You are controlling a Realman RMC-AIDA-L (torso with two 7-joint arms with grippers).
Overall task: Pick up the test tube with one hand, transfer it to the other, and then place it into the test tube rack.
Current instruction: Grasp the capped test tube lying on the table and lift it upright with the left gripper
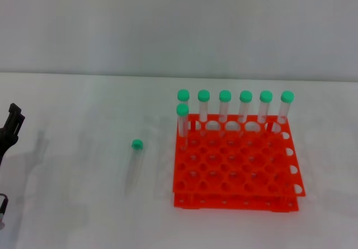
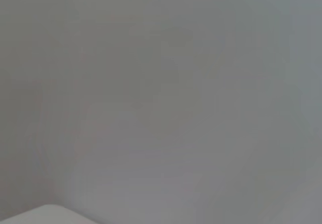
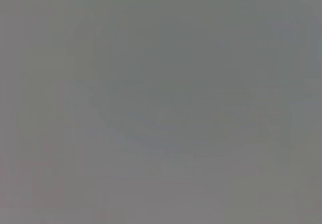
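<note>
The test tube (image 1: 136,162) lies flat on the white table, its green cap (image 1: 137,144) pointing away from me, a little left of the rack. The orange-red test tube rack (image 1: 238,170) stands right of centre, with several green-capped tubes (image 1: 225,106) upright along its far row and one more (image 1: 182,120) in its far-left corner. My left gripper (image 1: 10,127) shows only as a black part at the left edge of the head view, well left of the lying tube. My right gripper is out of view. Both wrist views show a plain grey surface, the left one also a pale rounded shape at its lower left.
The white table (image 1: 72,109) meets a pale wall at the back. A small dark part of the left arm (image 1: 3,207) shows at the lower left edge. Most of the rack's holes (image 1: 235,165) hold nothing.
</note>
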